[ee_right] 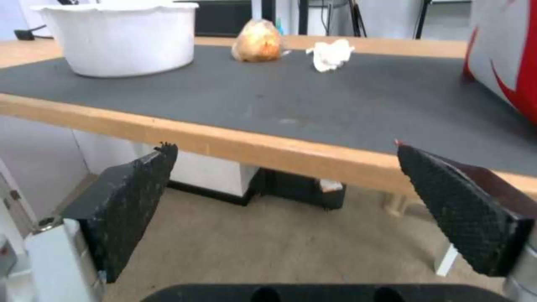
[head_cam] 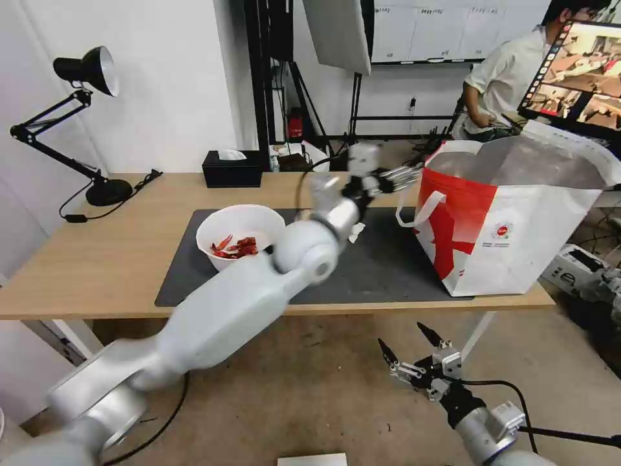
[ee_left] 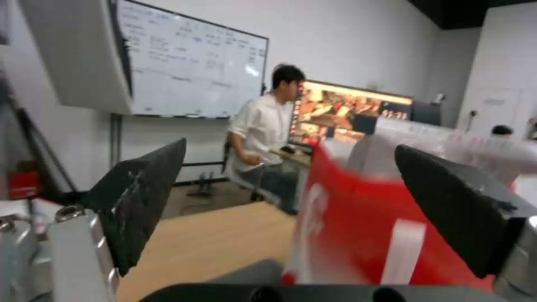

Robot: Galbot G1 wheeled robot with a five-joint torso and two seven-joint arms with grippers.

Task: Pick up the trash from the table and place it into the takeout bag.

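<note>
The white round bowl sat on the dark grey mat of the light-wood table, holding a small heap of red scraps on its near side. In the right wrist view a tan wrapped ball and a crumpled white tissue lay on the mat beyond the bowl, close together but apart. The red-and-white takeout bag stood upright at the mat's right end, mouth wide, foil lining showing; whether anything lay inside could not be told.

The left gripper was raised above the table just beside the bag's rim, its fingers spread with nothing between them in its wrist view. The step in hand looked like leaving the bag to go back towards the bowl. To do it well, the arm should stay clear of the soft rim and white strap handle, since a snag could tip or drag the bag, and any reach for the next piece should come down from above, so as not to knock the bowl and spill its scraps.

The right gripper hung in front of the table's front edge, fingers apart and empty, idle.
</note>
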